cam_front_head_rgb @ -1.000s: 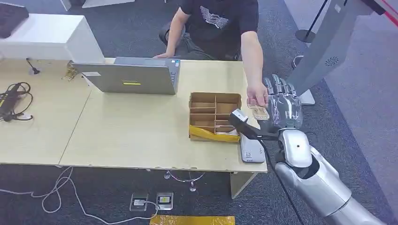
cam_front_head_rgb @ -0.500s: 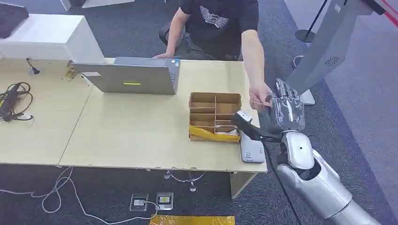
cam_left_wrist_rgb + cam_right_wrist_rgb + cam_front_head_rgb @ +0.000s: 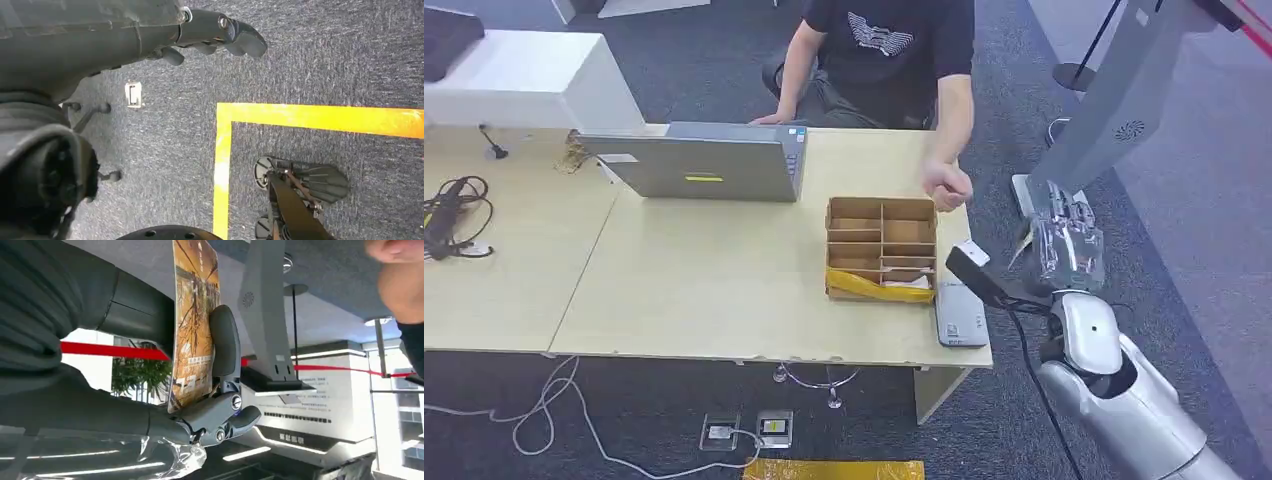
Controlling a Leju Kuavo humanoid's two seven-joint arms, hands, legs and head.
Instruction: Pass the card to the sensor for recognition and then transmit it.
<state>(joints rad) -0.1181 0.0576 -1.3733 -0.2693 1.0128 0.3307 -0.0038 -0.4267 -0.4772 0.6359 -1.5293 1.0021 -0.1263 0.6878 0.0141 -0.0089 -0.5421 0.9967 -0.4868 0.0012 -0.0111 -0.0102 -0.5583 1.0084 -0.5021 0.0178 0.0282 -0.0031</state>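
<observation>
Pale wood is what you see first: the table (image 3: 674, 280) runs across the head view from nine o'clock toward the centre. At its far left edge lies a tangle of black cable (image 3: 449, 215). Moving right, a grey laptop (image 3: 699, 165) stands open near eleven o'clock, its lid's back toward you. Past the middle sits a cardboard tray (image 3: 882, 245) split into compartments, with a yellow strip along its near side. Just beside the tray, at the table's corner, lies a flat grey reader (image 3: 959, 315), and a black sensor (image 3: 974, 275) juts over it on a dark stalk.

Across the table, at twelve o'clock, you have a person (image 3: 884, 50) in a black shirt; their hand (image 3: 948, 185) hangs above the table edge, just behind the tray, apart from the robot.

Further right, around four o'clock, your right hand (image 3: 1064, 235) is raised off the table's end, wrapped in clear film. Your right wrist view shows it clamped on the card (image 3: 194, 320): the thumb (image 3: 224, 345) presses one face, the darker fingers back the other, and the card stands edge-on with a brown printed picture. Behind the hand leans a grey kiosk (image 3: 1114, 90).

Your left hand (image 3: 220, 35) hangs over dark carpet with yellow floor tape (image 3: 300, 117); its fingers look loosely curled with nothing in them.
</observation>
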